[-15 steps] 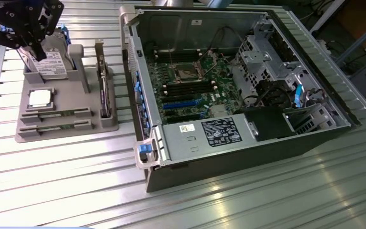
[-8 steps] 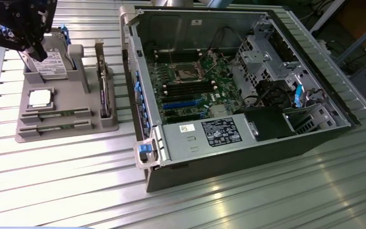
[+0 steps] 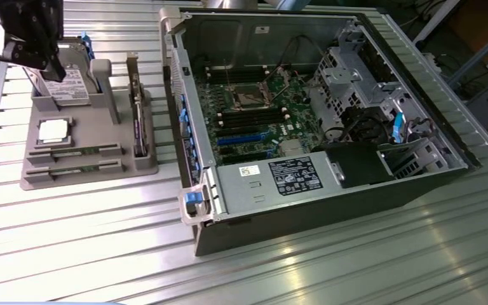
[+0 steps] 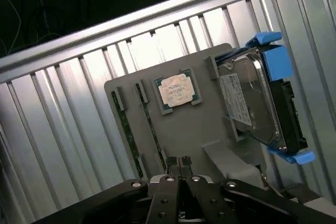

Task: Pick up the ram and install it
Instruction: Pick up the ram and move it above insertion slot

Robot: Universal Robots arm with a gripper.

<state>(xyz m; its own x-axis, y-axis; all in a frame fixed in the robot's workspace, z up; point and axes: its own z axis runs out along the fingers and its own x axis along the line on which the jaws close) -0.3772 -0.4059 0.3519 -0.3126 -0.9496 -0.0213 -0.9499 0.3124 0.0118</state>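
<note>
**Progress.** By my reading, no part of the task is done. The ram (image 3: 74, 152) (image 4: 151, 124) sits on edge in a slot of the grey holder (image 3: 83, 181) (image 4: 205, 124), neither lifted nor touched. A second stick (image 3: 74, 167) (image 4: 127, 135) of the same kind sits in the slot just beside it. I cannot tell which of the two is meant. Both the pick-up and the install are left.

**Gripper** (image 3: 56, 73) (image 4: 178, 162). It is closed, fingertips together, with nothing between them. It hangs above the holder. In the wrist view the tips point down near one end of the ram, apart from it.

**Holder contents.**
- The two green sticks are in their slots.
- A square processor chip (image 3: 53, 130) (image 4: 176, 90) lies flat in its recess, near the sticks.
- A hard drive (image 3: 70, 89) (image 4: 252, 103) with blue bracket edges stands upright in a cradle.
- A thin board (image 3: 138, 117) stands on edge along the holder's side toward the case. I cannot tell what kind it is.

**Computer case** (image 3: 227, 235). It lies on the ribbed metal surface (image 3: 312, 273), on the exterior view's right of the holder, with its open side up.
- Inside are the motherboard (image 3: 261, 127) and a power supply (image 3: 291, 178).
- The memory slots (image 3: 244, 117) are dark and look empty, though I am not certain of that.
</note>
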